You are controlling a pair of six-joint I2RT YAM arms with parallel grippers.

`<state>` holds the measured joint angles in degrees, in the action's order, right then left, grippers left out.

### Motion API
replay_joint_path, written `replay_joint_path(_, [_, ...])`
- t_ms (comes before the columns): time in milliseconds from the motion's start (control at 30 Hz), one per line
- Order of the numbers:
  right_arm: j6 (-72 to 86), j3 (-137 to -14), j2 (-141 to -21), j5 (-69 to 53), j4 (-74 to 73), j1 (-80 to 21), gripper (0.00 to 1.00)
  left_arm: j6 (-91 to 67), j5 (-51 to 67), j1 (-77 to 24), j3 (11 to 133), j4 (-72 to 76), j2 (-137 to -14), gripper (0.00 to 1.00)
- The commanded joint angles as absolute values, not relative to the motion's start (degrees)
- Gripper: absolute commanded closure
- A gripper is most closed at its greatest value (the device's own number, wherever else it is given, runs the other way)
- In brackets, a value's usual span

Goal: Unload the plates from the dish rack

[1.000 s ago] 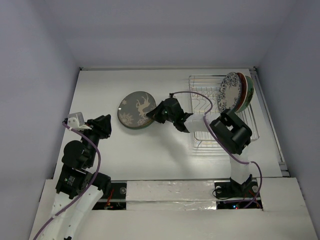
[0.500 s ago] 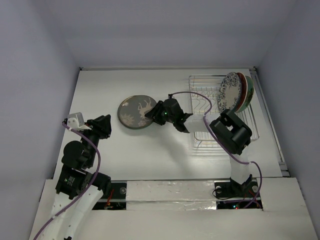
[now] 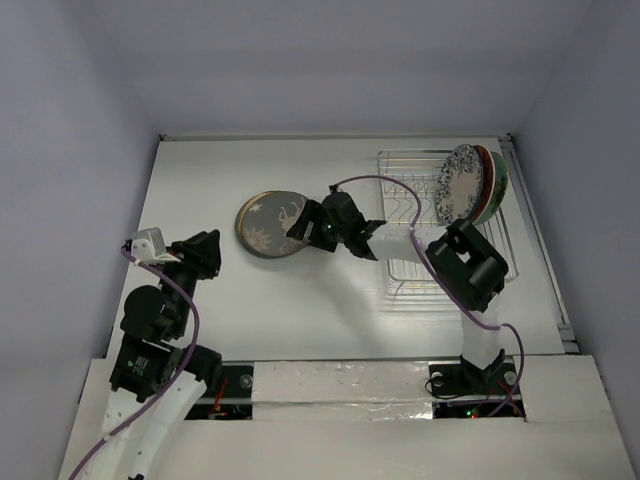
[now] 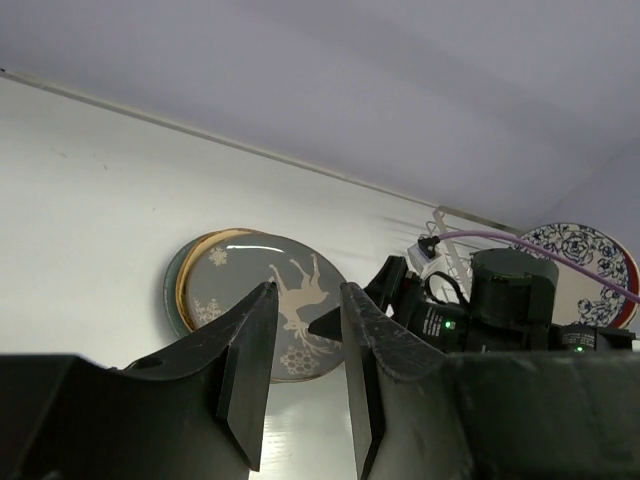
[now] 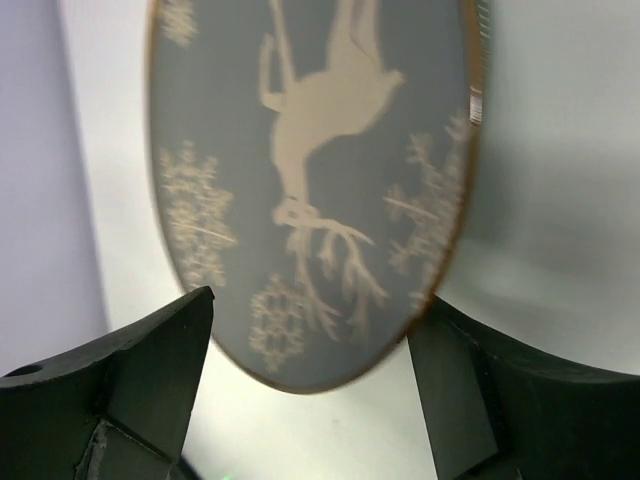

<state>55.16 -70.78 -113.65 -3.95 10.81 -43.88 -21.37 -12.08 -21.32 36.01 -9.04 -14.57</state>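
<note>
The grey patterned plate [image 3: 266, 224] with a deer motif lies flat on a teal plate [image 4: 171, 288] left of the table's middle. My right gripper [image 3: 301, 228] is open at its right rim. In the right wrist view the fingers straddle the near edge of the patterned plate [image 5: 310, 170] without clamping it. The silver dish rack [image 3: 402, 272] stands at the right. In its far right corner stand a white blue-floral plate [image 3: 457, 186], a red-rimmed plate [image 3: 485, 180] and a pale green plate [image 3: 499, 185]. My left gripper [image 3: 206, 250] hovers at the left, narrowly open and empty.
The right arm's elbow [image 3: 465, 265] hangs over the rack's near half, and its purple cable [image 3: 385, 185] arcs over the rack. White walls enclose the table at the back and on both sides. The left arm's base sits at the near left.
My right gripper opened and let go of the patterned plate, which settled flat onto the teal plate. The left arm barely moved.
</note>
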Motion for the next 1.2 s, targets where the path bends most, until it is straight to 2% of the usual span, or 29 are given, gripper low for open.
replay_joint_path(0, [51.07,-71.63,-112.50,-5.53,7.03,-44.38,0.18,-21.36,-11.87,-21.62,35.51,-6.85,-13.80,0.71])
replay_joint_path(200, [47.29,-70.58,-109.34,-4.40,2.29,-44.38,0.16,-21.44,-11.87,-21.62,35.42,-6.68,-12.92,0.71])
replay_joint_path(300, [44.83,-69.44,-105.04,-1.86,-0.87,-44.38,0.21,-21.36,-11.87,-21.62,35.51,-6.68,-12.57,0.71])
replay_joint_path(367, [42.29,-68.91,-101.62,0.25,-5.17,-44.38,0.41,-21.36,-11.87,-21.62,35.51,-6.68,-12.48,0.71])
replay_joint_path(400, [41.41,-68.38,-97.16,5.05,-6.49,-44.38,0.53,-21.44,-11.87,-21.62,35.42,-6.59,-12.22,0.71])
replay_joint_path(433, [40.18,-68.38,-94.60,8.06,-10.42,-44.38,0.86,-21.36,-11.87,-21.62,35.42,-6.68,-12.22,0.74])
replay_joint_path(467, [39.64,-68.12,-91.96,11.74,-12.37,-44.38,0.99,-21.44,-11.87,-21.62,35.42,-6.59,-11.96,0.78])
replay_joint_path(500, [38.86,-67.51,-86.63,17.08,-13.96,-43.34,1.00,-21.45,-11.87,-21.62,35.33,-6.68,-11.87,0.82])
replay_joint_path(533, [38.06,-66.98,-83.96,18.88,-16.50,-42.11,1.00,-21.45,-11.87,-21.62,35.33,-6.59,-11.87,0.93])
replay_joint_path(600, [35.17,-66.01,-79.21,22.39,-19.06,-36.15,1.00,-21.53,-11.87,-21.62,35.42,-6.77,-11.86,1.00])
replay_joint_path(667, [30.96,-66.27,-73.58,22.94,-24.41,-30.00,1.00,-21.27,-11.87,-22.14,35.42,-6.77,-11.78,1.00])
replay_joint_path(700, [29.37,-66.79,-72.09,23.64,-25.91,-23.79,1.00,-21.18,-11.87,-22.15,35.33,-6.68,-11.17,1.00])
replay_joint_path(800, [23.30,-70.91,-69.70,23.29,-31.28,-15.32,1.00,-21.18,-11.87,-22.76,35.42,-6.68,-10.11,1.00])
replay_joint_path(900, [18.99,-76.10,-71.62,21.90,-35.41,-7.84,0.76,-21.27,-11.87,-23.47,35.42,-6.85,-8.71,0.99])
replay_joint_path(933, [17.68,-77.33,-72.50,21.54,-37.25,-4.86,0.62,-21.36,-11.87,-23.99,35.42,-6.94,-8.61,0.94])
replay_joint_path(1033, [16.00,-81.91,-75.93,21.63,-39.37,-1.94,0.59,-21.45,-11.87,-25.13,35.59,-7.29,-8.44,0.85])
replay_joint_path(1167, [16.08,-83.67,-79.97,19.51,-39.64,-1.32,0.60,-21.53,-11.87,-25.66,35.59,-7.38,-8.44,0.79])
